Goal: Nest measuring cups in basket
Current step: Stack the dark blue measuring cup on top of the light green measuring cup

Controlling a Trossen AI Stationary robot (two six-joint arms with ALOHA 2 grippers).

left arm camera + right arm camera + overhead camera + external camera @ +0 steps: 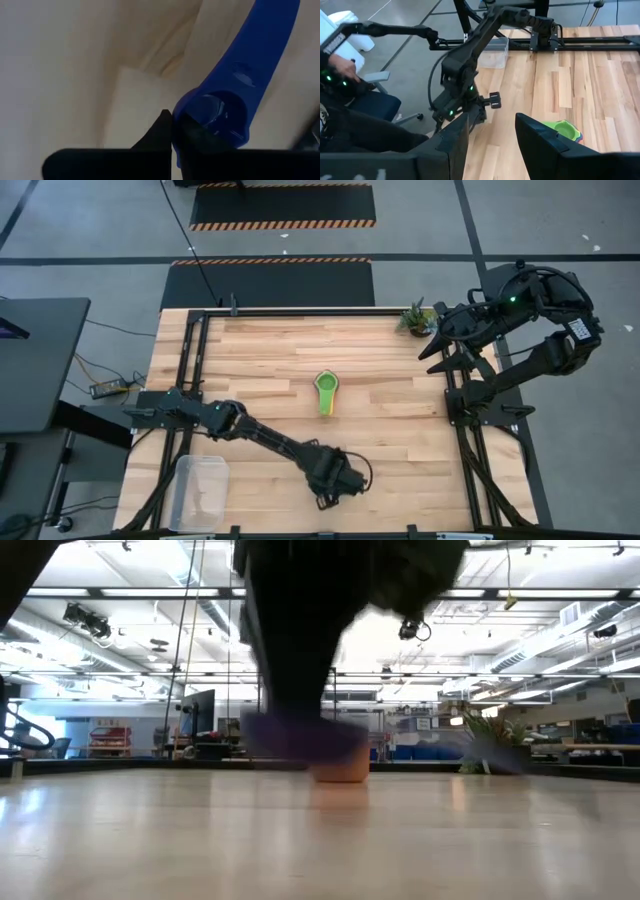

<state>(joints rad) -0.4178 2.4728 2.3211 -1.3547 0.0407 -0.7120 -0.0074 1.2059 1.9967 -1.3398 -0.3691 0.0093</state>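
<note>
My left gripper (pixel 335 483) hangs near the table's near edge, pointing down, shut on a dark blue measuring cup (pixel 250 65). In the low view the cup (pixel 300 735) is a blurred blue shape under the dark arm, clear of the tabletop. A nested stack of cups (pixel 327 392), green on top, stands at the table's middle and also shows in the right wrist view (pixel 565 131). The clear basket (pixel 200 490) sits at the near left corner with no cups visible in it. My right gripper (pixel 492 120) waits open, raised above the far right edge (pixel 440 350). My left gripper pinches the rim of the blue cup's hollow bowl between its two fingers, which come from above, pointing down. One finger (pixel 200 140) covers part of that bowl. The rest of the cup curves away beyond the fingers, lifted clear of the table.
A small potted plant (pixel 415 318) stands at the far right corner. Black rails (pixel 190 370) run along the table's left and right sides. Bare wood lies between the basket and the left gripper. A seated person (pixel 340 75) shows beyond the table's near side.
</note>
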